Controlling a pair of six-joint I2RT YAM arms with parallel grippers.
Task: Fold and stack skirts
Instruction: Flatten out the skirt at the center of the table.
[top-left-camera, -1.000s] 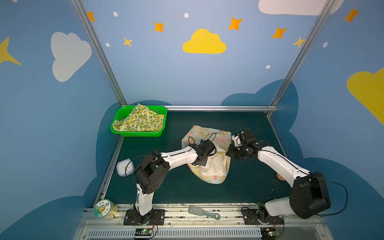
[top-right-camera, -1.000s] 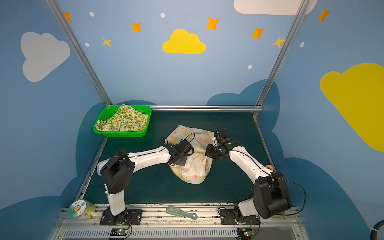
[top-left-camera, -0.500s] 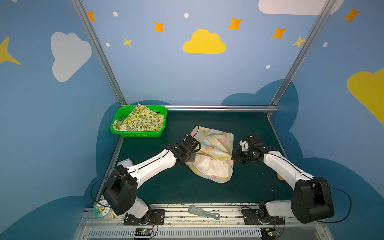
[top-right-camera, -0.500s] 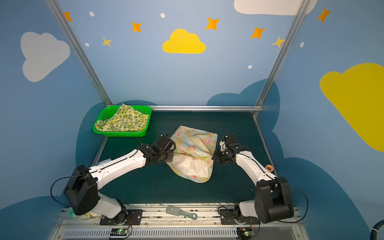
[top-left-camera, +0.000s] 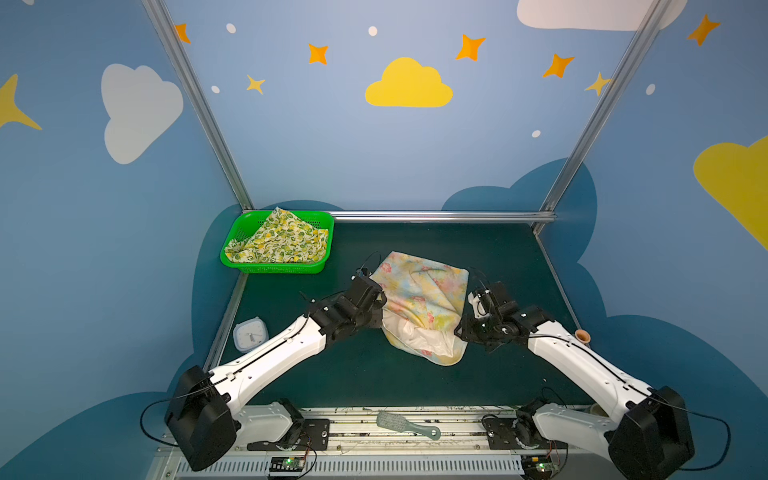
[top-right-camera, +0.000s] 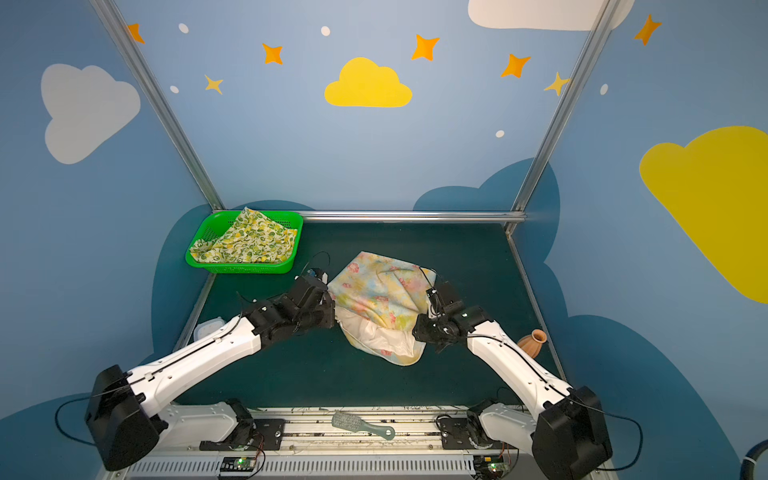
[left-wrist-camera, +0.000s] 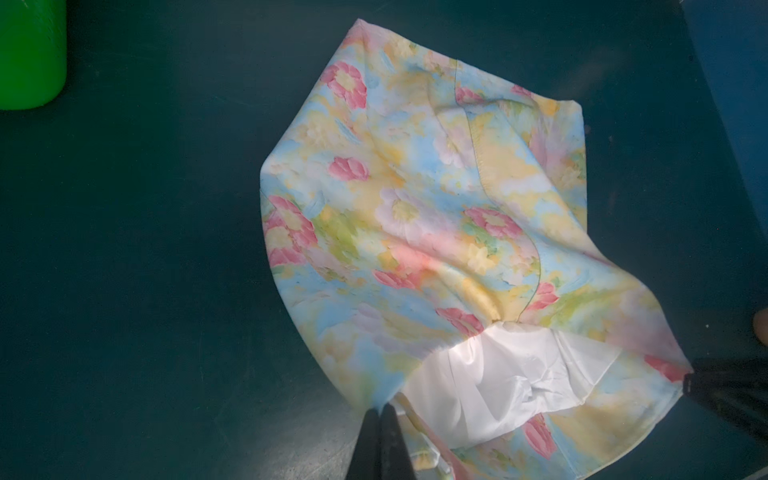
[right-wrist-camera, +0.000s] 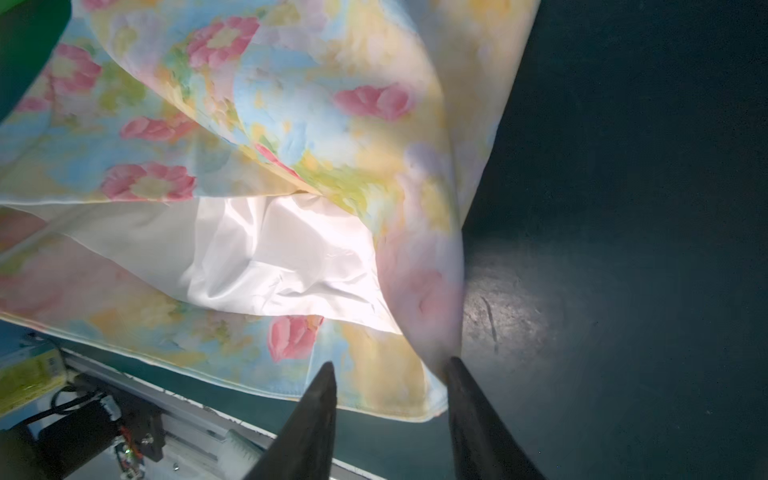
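Mid-frame on the desk, the pastel floral skirt lies loosely folded, its edge pinched in the closed left end effector, likely to steady the fold, the right end effector open alongside; the lemon skirt sits in the green basket, upper left.

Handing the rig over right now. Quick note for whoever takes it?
Left gripper: shut on an edge of the floral skirt.
Right gripper: open, jaws apart at the skirt's far edge.
Floral skirt: rumpled on the mat, white lining showing.
Lemon skirt: loose in the basket.
Done: no neat fold, no stack.
Left: fold the floral skirt, fetch and fold the lemon one, stack both.
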